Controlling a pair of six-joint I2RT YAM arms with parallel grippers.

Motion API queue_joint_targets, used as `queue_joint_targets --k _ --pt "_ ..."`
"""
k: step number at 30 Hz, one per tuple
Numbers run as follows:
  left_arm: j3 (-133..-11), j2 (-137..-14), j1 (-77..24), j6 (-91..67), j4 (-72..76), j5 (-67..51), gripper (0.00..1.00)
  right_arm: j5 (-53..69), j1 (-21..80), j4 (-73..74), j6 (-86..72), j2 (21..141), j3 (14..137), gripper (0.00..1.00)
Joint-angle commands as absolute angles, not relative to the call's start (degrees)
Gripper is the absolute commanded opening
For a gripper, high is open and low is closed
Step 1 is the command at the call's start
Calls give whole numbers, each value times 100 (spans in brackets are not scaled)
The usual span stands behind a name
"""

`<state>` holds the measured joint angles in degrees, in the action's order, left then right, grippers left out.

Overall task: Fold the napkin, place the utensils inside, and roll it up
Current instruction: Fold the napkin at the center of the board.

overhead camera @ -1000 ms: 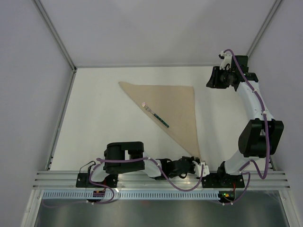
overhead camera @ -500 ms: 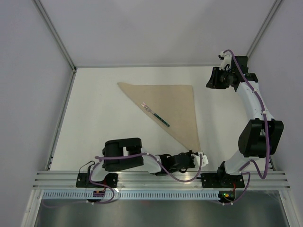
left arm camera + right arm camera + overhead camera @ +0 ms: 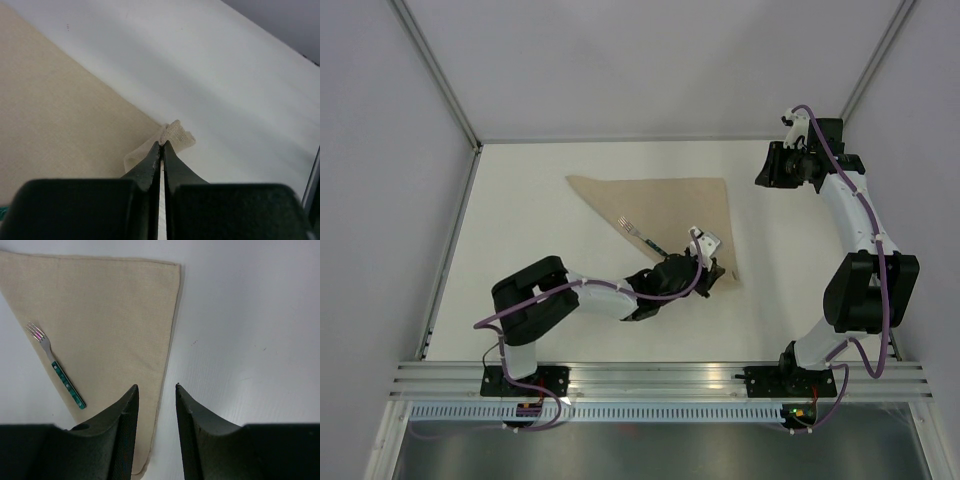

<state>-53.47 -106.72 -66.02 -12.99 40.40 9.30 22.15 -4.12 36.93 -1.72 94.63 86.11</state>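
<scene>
L fingers (image 3: 160, 147) dragged napkin (image 3: 672, 205) corner up beside fork (image 3: 643, 236), prob. lifted.

A matte white tabletop (image 3: 550, 290) fills the middle of the top view, closed in by plain pale grey-lilac walls on the left (image 3: 380, 200), far (image 3: 650, 60) and right (image 3: 932, 130). Slim metal posts (image 3: 435, 75) slant down into the far corners, and a thin metal strip (image 3: 448, 255) edges the left side. Along the near edge runs a ribbed aluminium rail (image 3: 650, 375) with a slotted white duct (image 3: 650, 411) just nearer. The light is soft and even, and shadows are faint.
</scene>
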Motion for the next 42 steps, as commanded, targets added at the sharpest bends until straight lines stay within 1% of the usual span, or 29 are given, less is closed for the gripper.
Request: queue_joint_targets --k 1,9,15,27,42 --pt "-5221 -10319 -6364 -2390 4043 668 2 2276 -422 3630 -176 9378 8587 41" --pt "-4835 -9835 -5723 -3215 3780 1546 2 2294 -396 3647 -193 9404 8613 41" --pt "-4737 -9633 -4984 -3498 3455 1722 2 2285 -316 3647 -202 9431 8631 41" --pt "-4878 -9650 -3754 -3665 3085 1521 2 2215 -158 3656 -176 9483 8657 41" --pt "-4878 -9747 -3173 -3762 3068 1327 2 2083 -35 3647 -132 9571 8675 41"
